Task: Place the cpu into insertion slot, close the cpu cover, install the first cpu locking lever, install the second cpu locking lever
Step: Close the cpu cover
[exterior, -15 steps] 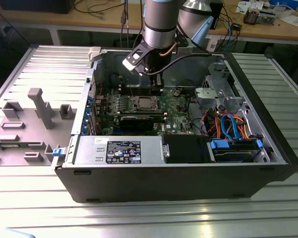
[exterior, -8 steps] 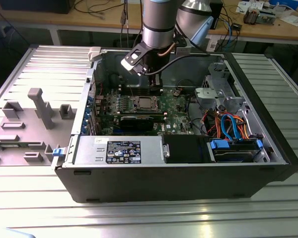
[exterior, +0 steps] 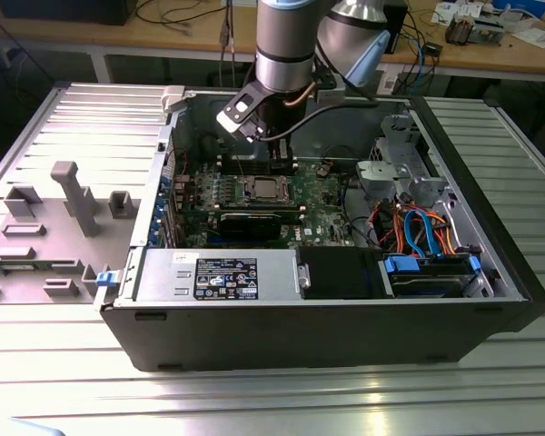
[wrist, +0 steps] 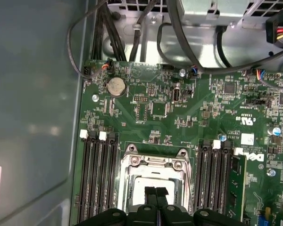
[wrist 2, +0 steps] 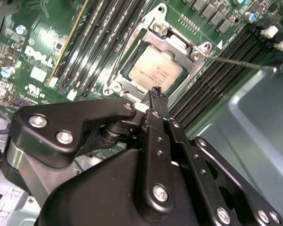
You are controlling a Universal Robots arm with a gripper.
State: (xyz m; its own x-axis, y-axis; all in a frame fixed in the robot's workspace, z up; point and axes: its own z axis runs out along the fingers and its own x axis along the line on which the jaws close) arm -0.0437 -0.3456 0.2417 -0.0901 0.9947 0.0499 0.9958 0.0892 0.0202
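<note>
The cpu (wrist 2: 153,70) lies in the insertion slot, its silver-grey top showing through the window of the cpu cover (wrist 2: 179,44). The cover lies flat down around the chip and hides the slot beneath it. My gripper (wrist 2: 156,92) hangs just above the far right corner of the cpu, fingers shut with nothing between them. In the first wrist view the fingertips (wrist: 151,192) sit over the cpu (wrist: 140,184) inside the cover (wrist: 155,161). A thin metal locking lever (wrist 2: 240,62) sticks out from one socket corner across the memory slots. In the exterior view the cpu (exterior: 265,189) sits mid-board under the arm.
Long black memory slots (wrist: 98,174) flank the socket on both sides. A black card (exterior: 254,221) lies in front of the socket. The power supply (exterior: 220,275) and drive bay with coloured cables (exterior: 418,227) fill the case's front and the exterior view's right. Case walls surround the board.
</note>
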